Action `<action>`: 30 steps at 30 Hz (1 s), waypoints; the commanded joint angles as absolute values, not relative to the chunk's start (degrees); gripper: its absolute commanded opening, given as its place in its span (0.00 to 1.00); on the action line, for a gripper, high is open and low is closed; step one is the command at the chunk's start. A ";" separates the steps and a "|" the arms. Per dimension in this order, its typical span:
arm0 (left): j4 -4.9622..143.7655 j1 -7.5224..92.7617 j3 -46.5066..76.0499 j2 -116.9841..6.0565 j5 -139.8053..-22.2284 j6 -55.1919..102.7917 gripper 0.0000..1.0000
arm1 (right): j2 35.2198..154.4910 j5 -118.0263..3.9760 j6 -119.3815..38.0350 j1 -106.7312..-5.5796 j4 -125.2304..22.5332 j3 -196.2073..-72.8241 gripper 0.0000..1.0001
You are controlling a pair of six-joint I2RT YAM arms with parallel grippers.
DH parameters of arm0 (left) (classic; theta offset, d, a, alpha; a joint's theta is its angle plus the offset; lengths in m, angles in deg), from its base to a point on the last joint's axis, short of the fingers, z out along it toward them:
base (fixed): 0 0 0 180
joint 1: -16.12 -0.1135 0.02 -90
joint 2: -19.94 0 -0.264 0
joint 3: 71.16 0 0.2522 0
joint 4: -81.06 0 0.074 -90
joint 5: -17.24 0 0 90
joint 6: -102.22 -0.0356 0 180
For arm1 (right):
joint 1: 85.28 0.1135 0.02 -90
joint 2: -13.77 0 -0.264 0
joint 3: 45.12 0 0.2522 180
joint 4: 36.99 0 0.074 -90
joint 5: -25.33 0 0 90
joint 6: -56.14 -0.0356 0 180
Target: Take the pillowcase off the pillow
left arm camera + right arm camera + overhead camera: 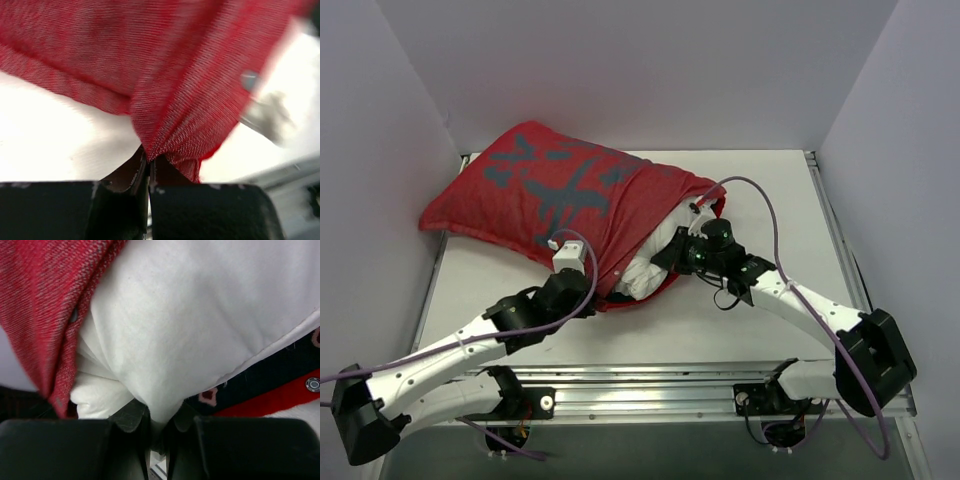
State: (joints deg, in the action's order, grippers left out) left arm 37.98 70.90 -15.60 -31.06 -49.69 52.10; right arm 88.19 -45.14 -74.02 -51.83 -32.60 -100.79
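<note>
The red pillowcase point(560, 195) with dark grey marks lies across the back left of the table point(770, 200), still round most of the white pillow point(645, 272), which shows at its open right end. My left gripper point(582, 272) is shut on a pinch of the pillowcase's near edge point(165, 125). My right gripper point(670, 255) is at the open end, shut on a fold of the pillow point(170, 350). The red cloth point(45, 305) hangs at the left of the right wrist view, and its dark inner hem with snaps point(280, 385) lies at the right.
White walls close the table at the back and both sides. A metal rail point(650, 380) runs along the near edge. A purple cable point(775, 225) loops over the right arm.
</note>
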 commanded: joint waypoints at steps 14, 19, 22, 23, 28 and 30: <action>44.44 63.23 -16.00 -45.01 -16.24 73.04 0.09 | 65.90 -26.19 -59.89 -47.15 -55.93 -118.47 0.00; 42.87 63.84 -19.60 -43.61 -17.91 76.55 0.15 | 64.67 -21.51 -56.63 -40.91 -58.91 -115.58 0.00; 42.86 63.76 -22.41 -41.15 -19.93 77.52 0.18 | 64.75 -22.82 -53.03 -36.16 -60.85 -113.39 0.00; 42.86 63.76 -22.94 -39.84 -20.63 77.61 0.22 | 65.36 -22.92 -52.15 -33.54 -60.77 -112.85 0.00; 41.72 63.58 -24.78 -35.96 -21.60 76.03 0.34 | 68.17 -25.02 -50.21 -26.41 -57.26 -111.09 0.00; 41.81 63.41 -25.40 -34.47 -21.34 74.98 0.42 | 71.59 -28.80 -49.25 -23.69 -58.39 -112.93 0.05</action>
State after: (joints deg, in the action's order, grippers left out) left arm 43.27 65.18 -24.32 -35.96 -25.56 75.94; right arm 70.61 -34.12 -51.68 -28.18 -62.63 -109.14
